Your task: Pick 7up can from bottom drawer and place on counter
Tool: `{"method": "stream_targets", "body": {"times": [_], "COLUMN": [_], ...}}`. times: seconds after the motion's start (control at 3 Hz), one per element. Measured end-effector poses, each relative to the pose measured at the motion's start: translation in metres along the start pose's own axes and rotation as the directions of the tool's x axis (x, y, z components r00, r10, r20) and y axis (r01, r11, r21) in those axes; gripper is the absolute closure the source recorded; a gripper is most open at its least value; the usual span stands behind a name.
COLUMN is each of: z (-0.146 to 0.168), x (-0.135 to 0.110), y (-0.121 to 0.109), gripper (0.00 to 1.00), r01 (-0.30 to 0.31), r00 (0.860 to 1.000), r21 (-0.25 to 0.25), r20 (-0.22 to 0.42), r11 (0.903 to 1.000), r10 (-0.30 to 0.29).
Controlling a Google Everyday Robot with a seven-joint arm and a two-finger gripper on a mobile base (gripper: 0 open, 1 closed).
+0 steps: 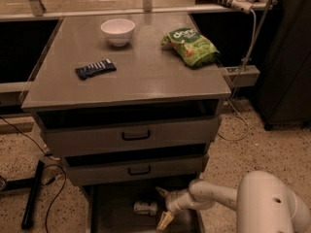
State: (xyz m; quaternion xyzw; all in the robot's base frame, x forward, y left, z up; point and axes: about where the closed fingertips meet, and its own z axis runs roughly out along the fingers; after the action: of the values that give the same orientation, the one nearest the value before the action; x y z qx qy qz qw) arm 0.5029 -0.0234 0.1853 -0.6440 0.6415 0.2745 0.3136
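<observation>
The 7up can [146, 208] lies on its side on the floor of the open bottom drawer [114, 217], near the middle. My gripper [163, 208] is inside the drawer just right of the can, fingers spread open, one fingertip [161, 192] above and one [163, 222] below, a small gap from the can. The white arm [218, 198] reaches in from the lower right. The counter [146, 69] is the flat grey top of the cabinet above.
On the counter stand a white bowl [118, 31], a dark blue snack bar [95, 68] and a green snack bag [192, 45]. Two grey drawers with black handles [136, 136] sit above the bottom drawer. A black stand leg [33, 193] and cables lie on the floor at left.
</observation>
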Motion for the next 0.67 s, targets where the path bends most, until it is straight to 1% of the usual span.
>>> {"method": "stream_targets", "body": {"times": [0.33,0.67], "z": [0.020,0.038], "x": [0.007,0.006], "y": [-0.003,-0.005], "gripper": [0.00,0.00], "r01": [-0.021,-0.043], "r00": [1.000,0.999], "r21": [-0.018,-0.027], "r20": [0.006,0.020], "r11": [0.9996,0.9987], "r10": [0.021,0.044]}}
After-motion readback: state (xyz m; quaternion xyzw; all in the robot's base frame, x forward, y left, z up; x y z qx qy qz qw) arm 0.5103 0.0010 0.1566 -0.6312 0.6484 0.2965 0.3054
